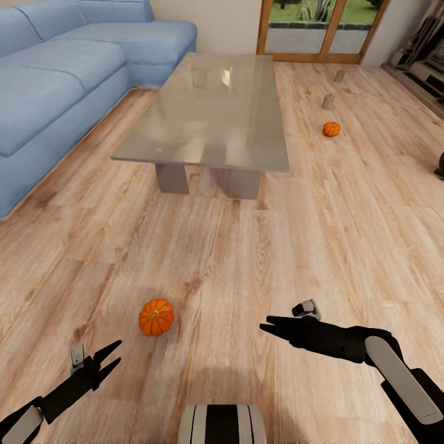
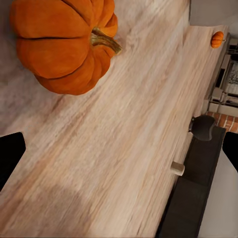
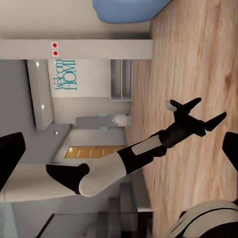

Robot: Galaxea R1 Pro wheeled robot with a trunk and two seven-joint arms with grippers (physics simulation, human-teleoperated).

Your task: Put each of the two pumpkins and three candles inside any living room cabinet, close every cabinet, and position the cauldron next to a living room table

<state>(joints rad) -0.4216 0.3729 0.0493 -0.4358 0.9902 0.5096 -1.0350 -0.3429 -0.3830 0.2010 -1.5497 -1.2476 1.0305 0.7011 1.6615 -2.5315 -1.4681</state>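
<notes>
The left gripper (image 1: 111, 357) gapes wide just near-left of the larger pumpkin (image 1: 156, 317) on the floor. The right gripper (image 1: 271, 325) is wide open. The cauldron (image 1: 440, 165), far right, is cut off.

Open plank floor (image 1: 246, 259) lies between the robot and the glossy grey bench (image 1: 216, 111), with the larger pumpkin (image 1: 156, 317) just ahead of the left end effector (image 1: 110, 359); the blue sofa (image 1: 55, 80) walls the left.
</notes>
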